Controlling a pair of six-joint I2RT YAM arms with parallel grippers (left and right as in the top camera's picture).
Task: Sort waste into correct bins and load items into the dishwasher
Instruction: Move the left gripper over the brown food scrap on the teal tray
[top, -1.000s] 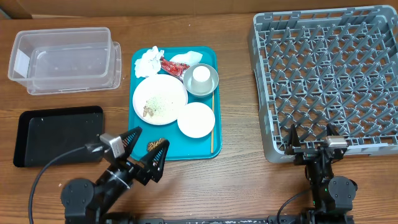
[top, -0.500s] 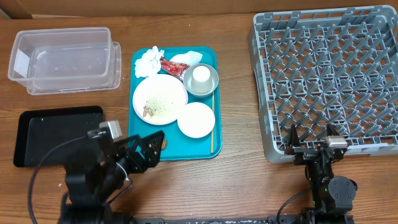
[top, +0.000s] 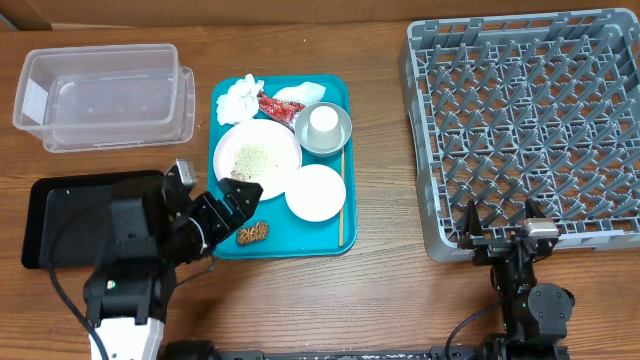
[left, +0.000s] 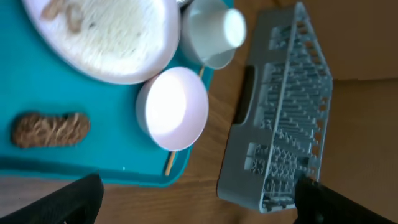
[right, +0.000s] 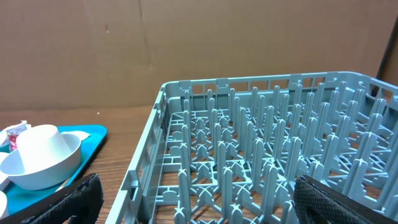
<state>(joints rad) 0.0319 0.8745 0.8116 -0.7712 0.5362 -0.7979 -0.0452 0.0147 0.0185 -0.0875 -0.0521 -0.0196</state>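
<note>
Swung down over the tray's (top: 308, 241) near corner, the left claw (left: 196, 196) gapes wide, empty. On that tray the plate (top: 258, 158) looks stiff, breakable, slick; take its rim.

Black arms (top: 128, 262), textured black end effectors (left: 196, 202)

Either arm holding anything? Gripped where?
Nothing held. Left gripper hovers over the teal tray, right gripper sits by the dish rack; both jaws open, empty.
</note>
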